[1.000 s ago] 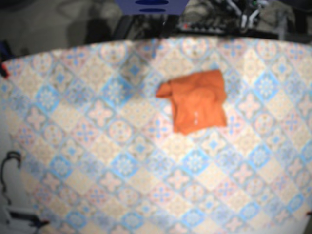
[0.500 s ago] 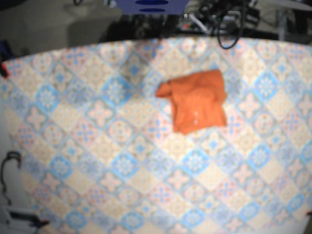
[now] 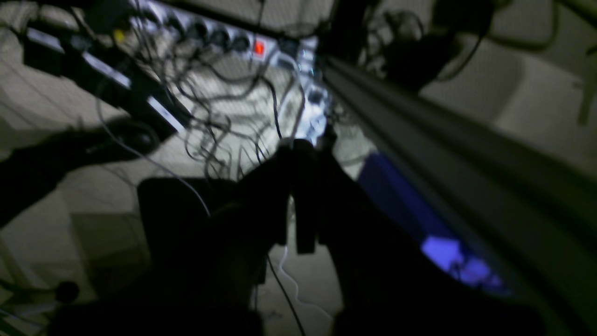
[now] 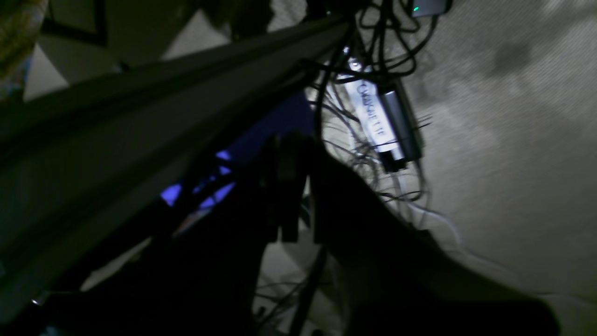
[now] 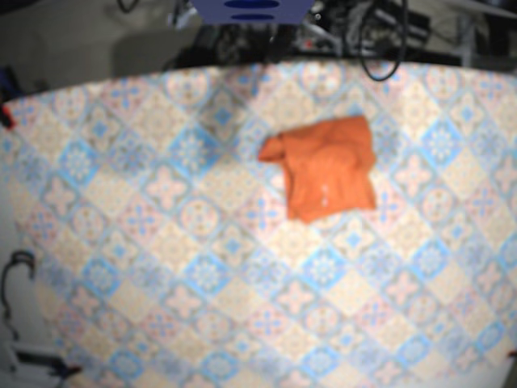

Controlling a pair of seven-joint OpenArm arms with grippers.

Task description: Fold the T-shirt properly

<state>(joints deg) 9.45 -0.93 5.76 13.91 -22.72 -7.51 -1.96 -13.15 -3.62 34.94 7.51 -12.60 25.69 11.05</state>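
Note:
The orange T-shirt (image 5: 327,166) lies crumpled and partly folded on the patterned table (image 5: 161,267), right of centre toward the far edge, with one sleeve poking out to its left. Neither gripper is near it. In the left wrist view my left gripper (image 3: 298,145) is a dark silhouette with its fingers pressed together, held over a floor full of cables. My right gripper (image 4: 288,138) looks the same in the right wrist view, shut with nothing in it, beside the table's dark edge. The shirt is in neither wrist view.
Beyond the far table edge are a blue object (image 5: 250,8) and a tangle of black cables (image 5: 380,44). A power strip with a red light (image 3: 259,46) lies on the floor. A dark cable loop (image 5: 12,283) hangs at the table's near left.
The shirt has not moved. Beyond the far edge at the upper right, the pale arm parts have gone from view and a black cable loop now shows there.

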